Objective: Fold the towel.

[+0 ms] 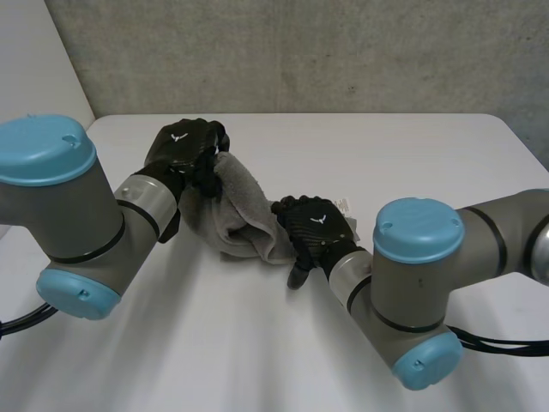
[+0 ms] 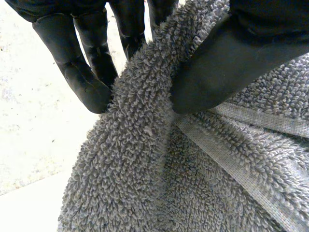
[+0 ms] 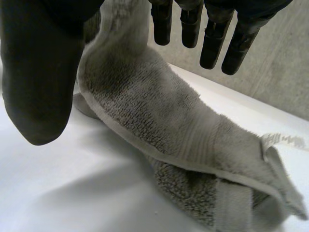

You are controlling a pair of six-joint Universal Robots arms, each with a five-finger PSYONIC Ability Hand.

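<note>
At the left of the white table (image 1: 214,343), the grey-jointed left arm (image 1: 77,215) ends in the black left hand (image 1: 182,148), which is raised over the far end of the bunched grey terry towel (image 1: 236,210). In its wrist view, its fingers (image 2: 79,63) and thumb (image 2: 227,63) pinch a fold of pile near a flat woven hem band (image 2: 231,159). Which corner or edge this is cannot be made out, since the cloth runs out of view on all sides but the left. The towel sags from that grip in a rumpled roll to the tabletop, its layers overlapping so that its outline is hidden. At its near end sits the black right hand (image 1: 316,225). In its wrist view, the straight fingers (image 3: 212,43) hang clear above the cloth and the thumb (image 3: 38,77) stands apart beside it. The towel rises toward the palm and is cut off there, so contact is uncertain. A small white label (image 1: 343,204) pokes out just beyond this hand, its print too small to read.
</note>
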